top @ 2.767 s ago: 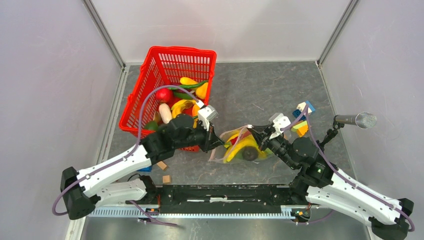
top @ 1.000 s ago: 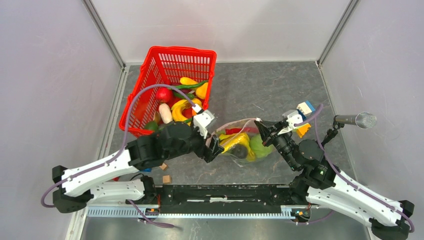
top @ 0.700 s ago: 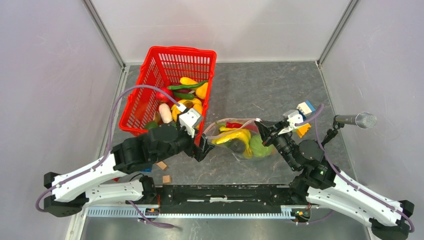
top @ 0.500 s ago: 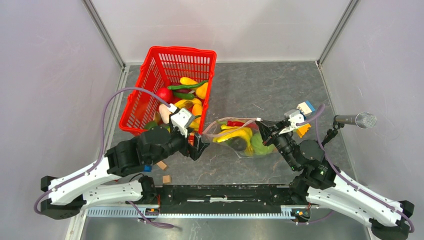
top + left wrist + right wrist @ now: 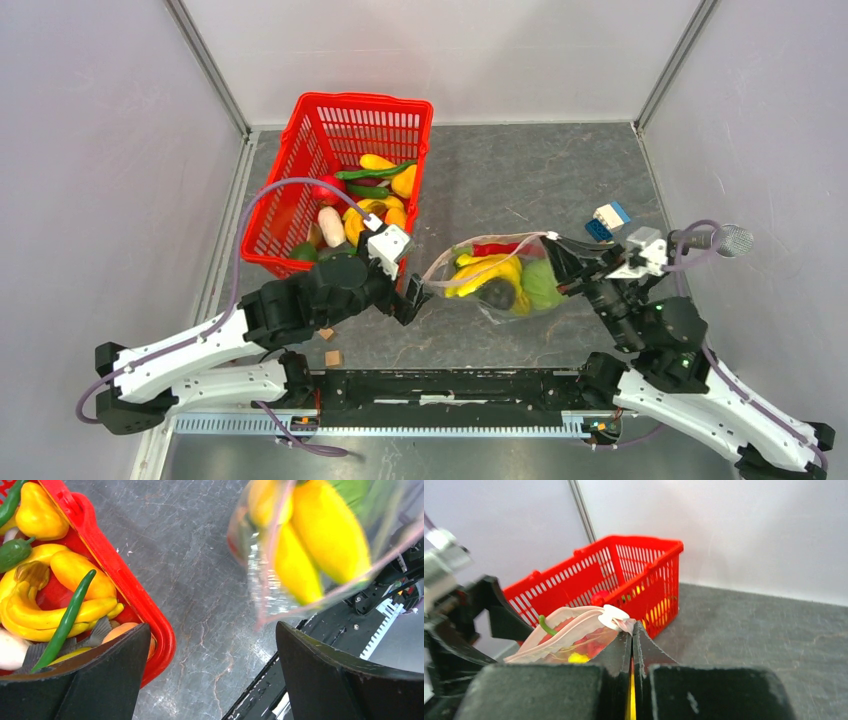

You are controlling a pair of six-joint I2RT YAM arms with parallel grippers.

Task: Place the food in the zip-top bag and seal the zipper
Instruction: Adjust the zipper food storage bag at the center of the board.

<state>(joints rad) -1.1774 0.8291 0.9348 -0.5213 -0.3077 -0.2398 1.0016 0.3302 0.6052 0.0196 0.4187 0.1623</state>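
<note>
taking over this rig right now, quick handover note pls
Left gripper: open, empty, beside the left end of the zip-top bag.
Right gripper: shut on the zipper at the bag's right end.
Done: yellow bananas, a green ball and a red piece are in the bag.
Left: more food lies in the red basket. Load it, then seal the zipper, since the mouth looks open.
</note>
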